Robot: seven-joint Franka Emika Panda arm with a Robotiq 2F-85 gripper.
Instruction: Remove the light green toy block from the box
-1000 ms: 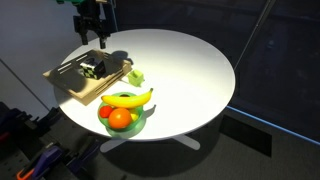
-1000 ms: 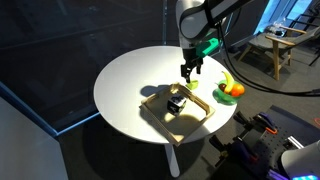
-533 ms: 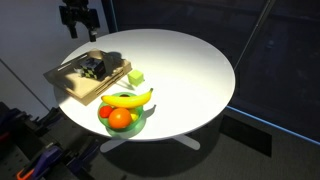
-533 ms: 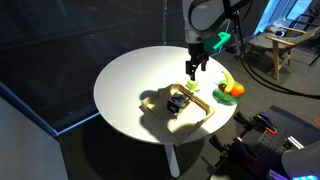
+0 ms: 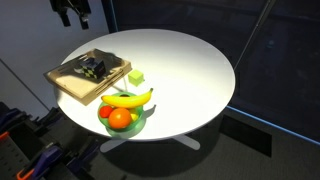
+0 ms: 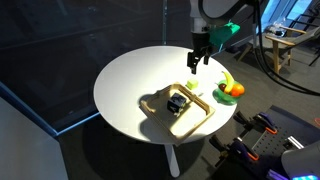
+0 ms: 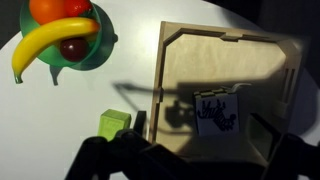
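Bright overhead light on the white table [image 5: 190, 70] — dark surroundings; wrist view soft, a shadow crosses the box [image 7: 215, 55].

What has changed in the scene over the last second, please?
The gripper rose away from above the box, open and empty. The light green toy block stayed on the table beside the box; the dark toy inside did not move.

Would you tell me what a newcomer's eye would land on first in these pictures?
The bright yellow banana lying across the green fruit bowl at the edge of the round white table stands out most. Next, the small light green toy block on the table just outside the shallow light-wood box, which holds a dark toy cube.
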